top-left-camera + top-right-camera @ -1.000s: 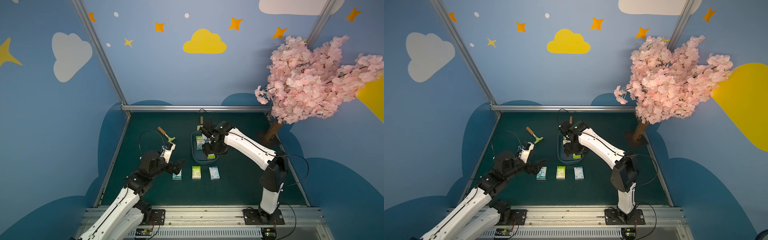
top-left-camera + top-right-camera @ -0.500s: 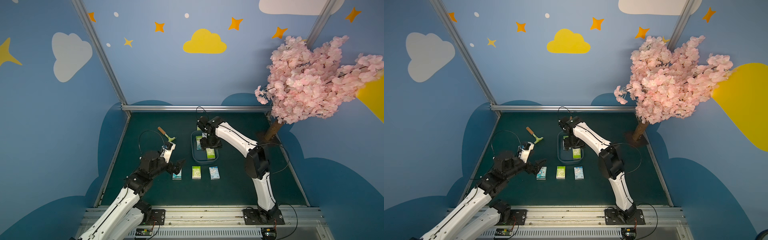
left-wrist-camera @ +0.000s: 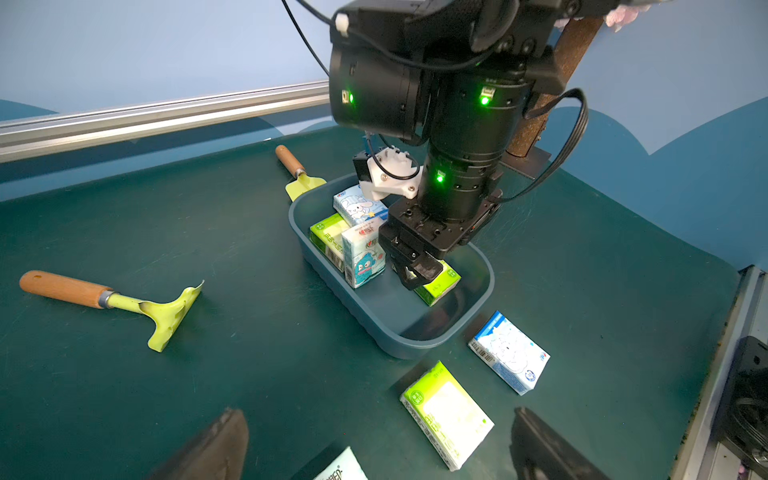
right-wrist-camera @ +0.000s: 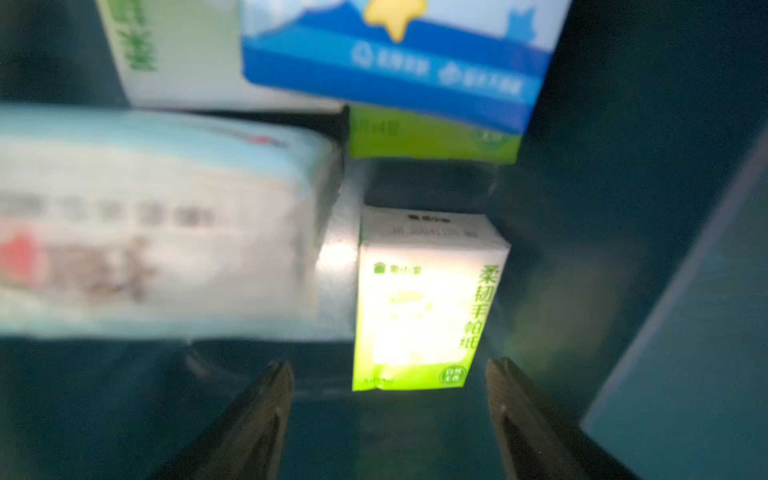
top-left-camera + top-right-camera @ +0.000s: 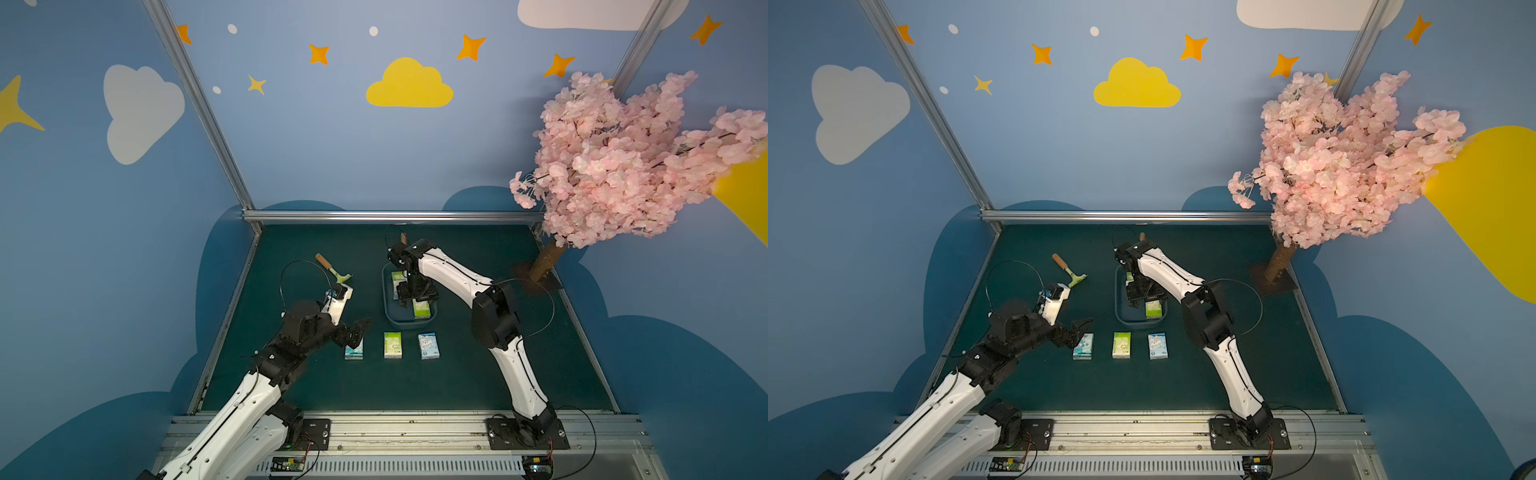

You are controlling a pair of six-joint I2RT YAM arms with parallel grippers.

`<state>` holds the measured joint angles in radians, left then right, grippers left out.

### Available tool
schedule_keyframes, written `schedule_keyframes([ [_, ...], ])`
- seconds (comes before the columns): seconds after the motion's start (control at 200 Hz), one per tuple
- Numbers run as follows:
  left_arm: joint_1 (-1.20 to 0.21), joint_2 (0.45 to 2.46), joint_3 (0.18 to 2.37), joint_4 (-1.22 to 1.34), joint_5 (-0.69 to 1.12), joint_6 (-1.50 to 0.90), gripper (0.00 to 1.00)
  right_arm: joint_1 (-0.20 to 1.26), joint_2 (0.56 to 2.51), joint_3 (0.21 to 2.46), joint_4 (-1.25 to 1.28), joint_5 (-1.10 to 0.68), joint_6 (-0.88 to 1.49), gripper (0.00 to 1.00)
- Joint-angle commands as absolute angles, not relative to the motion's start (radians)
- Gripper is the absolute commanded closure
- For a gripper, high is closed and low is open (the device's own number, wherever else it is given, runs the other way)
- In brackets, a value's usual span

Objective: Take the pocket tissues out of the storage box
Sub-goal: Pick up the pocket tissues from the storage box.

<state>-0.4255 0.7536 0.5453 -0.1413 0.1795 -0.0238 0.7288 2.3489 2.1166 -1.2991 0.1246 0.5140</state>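
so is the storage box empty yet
Not empty: the left wrist view shows at least four pocket tissues inside the storage box; three more lie on the table outside it.

Right end effector (image 5: 410, 303) inside storage box (image 5: 386, 309) (three pocket tissues (image 5: 392, 345) outside).

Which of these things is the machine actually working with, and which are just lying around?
Part of the job:
storage box
tissue packets inside it
three packets laid out outside it
right pincer, down in the box

Just lying about:
toy rake
toy trowel
pink blossom tree
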Motion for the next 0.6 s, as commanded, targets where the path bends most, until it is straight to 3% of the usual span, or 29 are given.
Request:
schedule_keyframes([
  [0.0, -0.422, 0.752, 0.535, -0.130, 0.167, -0.010, 0.00, 0.718, 2.388, 2.155, -1.345, 0.146, 0.502, 0.21],
  [0.215, -0.422, 0.746, 0.532, -0.142, 0.151, -0.017, 0.00, 0.722, 2.424, 2.172, -1.343, 0.092, 0.496, 0.23],
  [0.35, -0.422, 0.742, 0.534, -0.147, 0.143, -0.020, 0.00, 0.741, 2.425, 2.185, -1.315, 0.034, 0.484, 0.32],
  [0.596, -0.422, 0.750, 0.535, -0.145, 0.138, -0.019, 0.00, 0.755, 2.384, 2.195, -1.316, 0.061, 0.466, 0.32],
])
